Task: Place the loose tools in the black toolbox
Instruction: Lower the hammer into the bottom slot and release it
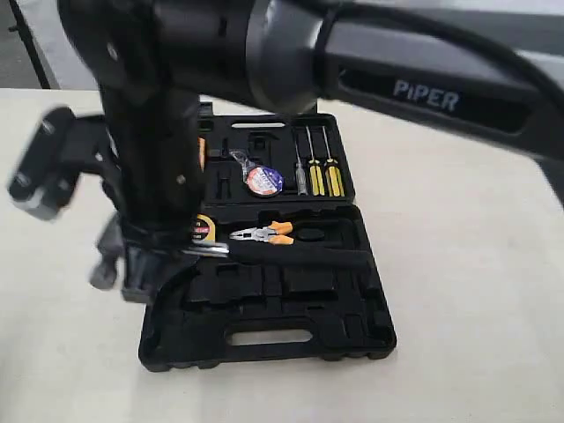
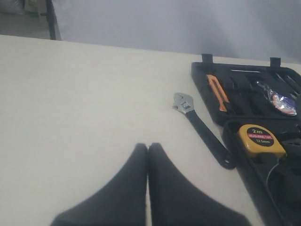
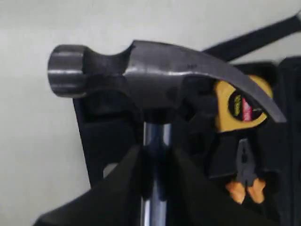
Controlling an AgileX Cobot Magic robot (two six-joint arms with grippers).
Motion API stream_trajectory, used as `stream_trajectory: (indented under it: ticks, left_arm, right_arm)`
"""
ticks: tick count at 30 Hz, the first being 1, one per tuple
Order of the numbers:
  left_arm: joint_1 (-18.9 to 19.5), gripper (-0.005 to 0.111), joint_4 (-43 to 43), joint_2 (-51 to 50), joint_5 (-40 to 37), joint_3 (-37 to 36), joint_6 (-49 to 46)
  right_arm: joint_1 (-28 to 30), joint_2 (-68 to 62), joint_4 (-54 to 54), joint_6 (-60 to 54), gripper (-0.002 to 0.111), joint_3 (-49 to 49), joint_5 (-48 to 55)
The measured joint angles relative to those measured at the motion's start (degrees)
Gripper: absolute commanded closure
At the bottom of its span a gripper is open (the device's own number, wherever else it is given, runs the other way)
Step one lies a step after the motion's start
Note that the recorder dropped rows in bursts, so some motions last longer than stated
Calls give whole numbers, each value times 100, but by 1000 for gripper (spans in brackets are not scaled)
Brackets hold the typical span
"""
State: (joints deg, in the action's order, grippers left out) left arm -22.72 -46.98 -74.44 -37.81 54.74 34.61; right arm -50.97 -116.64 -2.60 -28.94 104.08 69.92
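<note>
Hammer [image 3: 155, 77] hung clamped at its neck in the right gripper [image 3: 154, 157] above the black toolbox [image 1: 352, 337] edge; it needed lowering level into its recess. The left gripper [image 2: 147, 149] was closed, empty; the wrench [image 2: 202, 129] lay beside the toolbox.

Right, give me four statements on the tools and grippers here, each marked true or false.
1. The right gripper clamps the hammer by its steel shaft just under the head. True.
2. The adjustable wrench sits in the toolbox. False: it lies on the table beside the toolbox.
3. The left gripper holds the tape roll. False: it is shut and empty; the roll sits in the toolbox.
4. The yellow tape measure sits in the toolbox. True.
</note>
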Motion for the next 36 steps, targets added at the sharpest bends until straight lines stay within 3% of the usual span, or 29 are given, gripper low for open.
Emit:
stream_trajectory:
  ticks: [7, 19, 20, 23, 30, 32, 34, 36]
  left_arm:
    - [0, 105, 0, 0, 0, 0, 0]
    - [0, 105, 0, 0, 0, 0, 0]
    - [0, 105, 0, 0, 0, 0, 0]
    - [0, 105, 0, 0, 0, 0, 0]
    - [0, 105, 0, 0, 0, 0, 0]
    - [0, 105, 0, 0, 0, 0, 0]
    - [0, 105, 0, 0, 0, 0, 0]
    - [0, 105, 0, 0, 0, 0, 0]
  right_arm:
    - [117, -112, -153, -503, 109, -1154, -426]
    - [117, -365, -153, -654, 107, -1258, -1034]
    - [117, -402, -153, -654, 105, -1258, -1062]
    - [117, -415, -153, -654, 84, -1258, -1167]
    - [117, -415, -166, -654, 69, -1258, -1232]
    - [117, -415, -166, -641, 77, -1231, -1101]
    - [117, -415, -177, -248, 107, -986, -625]
    - [162, -415, -217, 360, 109, -680, -197]
